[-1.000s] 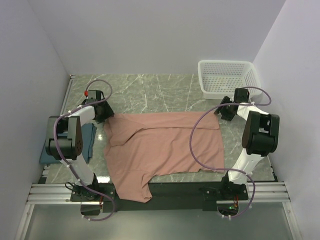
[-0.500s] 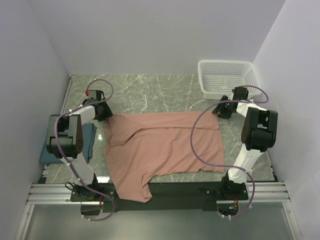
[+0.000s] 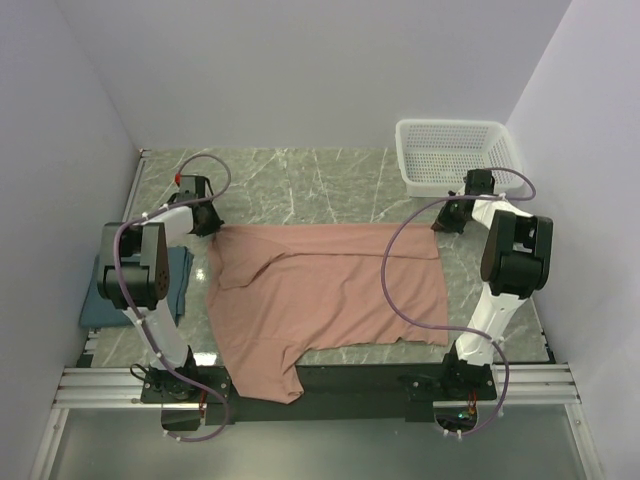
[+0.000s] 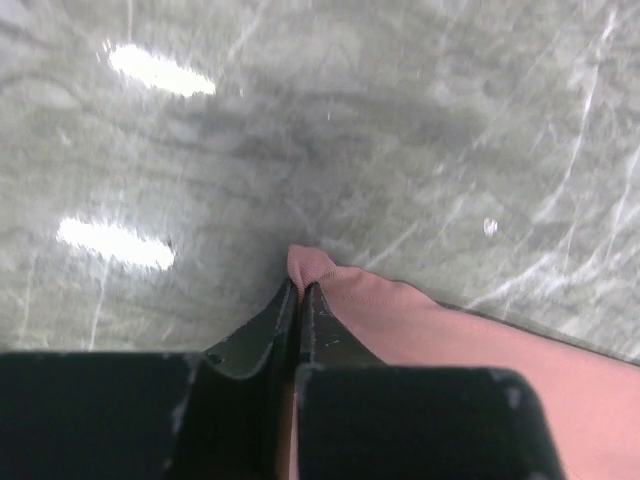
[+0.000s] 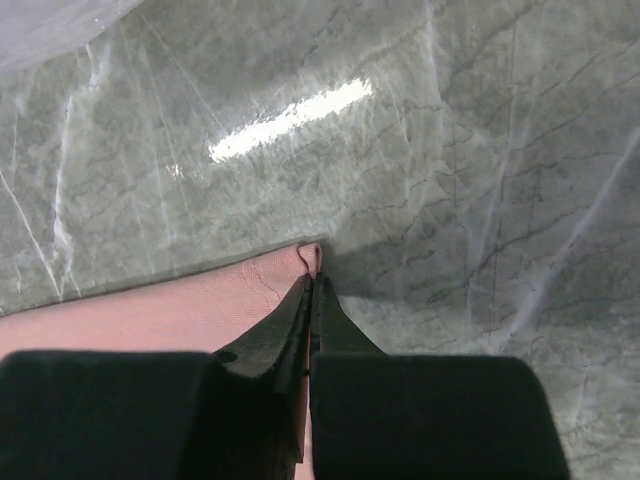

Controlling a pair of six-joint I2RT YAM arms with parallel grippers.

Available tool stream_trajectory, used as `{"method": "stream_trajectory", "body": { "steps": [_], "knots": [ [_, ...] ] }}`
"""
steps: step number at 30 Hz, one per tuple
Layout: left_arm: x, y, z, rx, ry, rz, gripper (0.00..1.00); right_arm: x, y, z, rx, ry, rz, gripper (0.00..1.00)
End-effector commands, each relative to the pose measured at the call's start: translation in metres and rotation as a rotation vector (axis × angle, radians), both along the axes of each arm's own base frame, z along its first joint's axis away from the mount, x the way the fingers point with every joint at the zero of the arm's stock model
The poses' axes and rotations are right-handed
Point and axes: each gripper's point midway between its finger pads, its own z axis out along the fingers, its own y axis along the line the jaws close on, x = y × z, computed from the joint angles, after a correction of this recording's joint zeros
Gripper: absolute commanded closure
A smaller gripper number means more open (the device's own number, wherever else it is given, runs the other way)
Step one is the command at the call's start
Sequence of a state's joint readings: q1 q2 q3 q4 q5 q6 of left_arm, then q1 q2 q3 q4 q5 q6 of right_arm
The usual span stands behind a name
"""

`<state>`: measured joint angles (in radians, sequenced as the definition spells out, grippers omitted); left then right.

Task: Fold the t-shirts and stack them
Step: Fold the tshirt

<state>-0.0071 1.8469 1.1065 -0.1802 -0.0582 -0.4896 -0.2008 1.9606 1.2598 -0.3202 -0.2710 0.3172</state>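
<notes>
Fingers of the left gripper are pressed together with a small peak of the pink shirt pinched between their tips; this is the shirt's far-left corner. The right gripper is likewise closed, its fingers nipping the far-right corner, a little fold of cloth poking out past the tips. From each pinch the cloth runs back under the fingers towards the near edge of the desk.

The shirt lies spread over the middle of the desk, its far hem stretched nearly straight between the two grippers. Its near-left part hangs over the near edge. A diagonal crease crosses its left half.

The teal shirt lies at the left edge, partly hidden by the left arm, just beside the pink one. The basket sits in the far-right corner.
</notes>
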Motion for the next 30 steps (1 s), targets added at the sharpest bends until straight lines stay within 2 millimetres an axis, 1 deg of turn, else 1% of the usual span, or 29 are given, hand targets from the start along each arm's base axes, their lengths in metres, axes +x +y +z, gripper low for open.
{"method": "stream_trajectory", "body": {
  "steps": [1, 2, 3, 6, 7, 9, 10, 11, 13, 14, 15, 16, 17, 18, 19, 20, 21, 22, 23, 24, 25, 26, 27, 28, 29, 30],
  "knots": [
    [0.015, 0.017, 0.006, 0.088, -0.021, 0.020, 0.95, 0.020, -0.017, 0.006, -0.057, -0.028, -0.030, 1.00],
    [0.016, 0.031, 0.006, 0.101, -0.016, 0.048, 0.95, 0.024, -0.020, 0.010, -0.063, -0.037, -0.040, 1.00],
    [0.019, 0.036, 0.009, 0.118, -0.023, 0.065, 0.95, 0.025, -0.026, 0.012, -0.090, -0.040, -0.057, 1.00],
    [0.022, 0.046, 0.010, 0.157, -0.029, 0.088, 0.95, 0.030, -0.032, 0.016, -0.119, -0.044, -0.064, 1.00],
    [0.023, 0.047, 0.011, 0.161, -0.032, 0.090, 0.95, 0.030, -0.035, 0.014, -0.128, -0.039, -0.071, 1.00],
    [0.028, 0.048, 0.011, 0.168, -0.038, 0.088, 0.94, 0.034, -0.036, 0.015, -0.134, -0.051, -0.070, 1.00],
    [0.029, 0.047, 0.007, 0.164, -0.033, 0.084, 0.92, 0.037, -0.035, 0.017, -0.126, -0.065, -0.066, 1.00],
    [0.033, 0.046, 0.009, 0.158, -0.039, 0.085, 0.84, 0.039, -0.033, 0.019, -0.119, -0.070, -0.063, 1.00],
    [0.034, 0.043, 0.009, 0.144, -0.038, 0.076, 0.70, 0.040, -0.028, 0.022, -0.094, -0.073, -0.054, 0.96],
    [0.035, 0.042, 0.013, 0.141, -0.046, 0.081, 0.57, 0.040, -0.024, 0.024, -0.075, -0.080, -0.043, 0.90],
    [0.035, 0.041, 0.017, 0.140, -0.052, 0.079, 0.53, 0.039, -0.021, 0.027, -0.067, -0.085, -0.041, 0.84],
    [0.035, 0.040, 0.022, 0.136, -0.062, 0.080, 0.49, 0.040, -0.019, 0.038, -0.064, -0.108, -0.038, 0.79],
    [0.034, 0.041, 0.034, 0.146, -0.084, 0.086, 0.43, 0.036, -0.017, 0.040, -0.059, -0.110, -0.042, 0.67],
    [0.033, 0.041, 0.042, 0.152, -0.098, 0.089, 0.39, 0.035, -0.016, 0.045, -0.056, -0.117, -0.042, 0.63],
    [0.033, 0.039, 0.058, 0.156, -0.130, 0.089, 0.36, 0.033, -0.014, 0.056, -0.057, -0.135, -0.044, 0.59],
    [0.031, 0.041, 0.065, 0.169, -0.134, 0.093, 0.30, 0.029, -0.011, 0.058, -0.063, -0.132, -0.043, 0.55],
    [0.030, 0.040, 0.073, 0.174, -0.145, 0.095, 0.26, 0.026, -0.011, 0.064, -0.070, -0.140, -0.048, 0.53],
    [0.028, 0.041, 0.090, 0.178, -0.174, 0.102, 0.22, 0.022, -0.009, 0.076, -0.079, -0.155, -0.050, 0.52],
    [0.026, 0.043, 0.101, 0.183, -0.189, 0.110, 0.13, 0.017, -0.007, 0.080, -0.080, -0.155, -0.054, 0.50],
    [0.022, 0.034, 0.109, 0.193, -0.194, 0.097, 0.11, 0.013, -0.002, 0.085, -0.081, -0.163, -0.050, 0.50],
    [0.019, 0.032, 0.119, 0.199, -0.210, 0.095, 0.09, 0.008, 0.002, 0.104, -0.085, -0.199, -0.047, 0.49],
    [0.011, 0.026, 0.136, 0.213, -0.237, 0.091, 0.07, 0.000, 0.009, 0.104, -0.076, -0.197, -0.047, 0.49],
    [0.006, 0.021, 0.146, 0.218, -0.253, 0.082, 0.07, -0.005, 0.015, 0.110, -0.072, -0.209, -0.042, 0.49],
    [0.000, 0.015, 0.153, 0.225, -0.265, 0.070, 0.07, -0.011, 0.028, 0.128, -0.076, -0.247, -0.027, 0.49],
    [-0.011, 0.009, 0.167, 0.232, -0.292, 0.057, 0.07, -0.022, 0.036, 0.125, -0.065, -0.238, -0.031, 0.48],
    [-0.021, -0.005, 0.170, 0.245, -0.289, 0.023, 0.07, -0.028, 0.043, 0.129, -0.066, -0.247, -0.027, 0.48]
  ]
}}
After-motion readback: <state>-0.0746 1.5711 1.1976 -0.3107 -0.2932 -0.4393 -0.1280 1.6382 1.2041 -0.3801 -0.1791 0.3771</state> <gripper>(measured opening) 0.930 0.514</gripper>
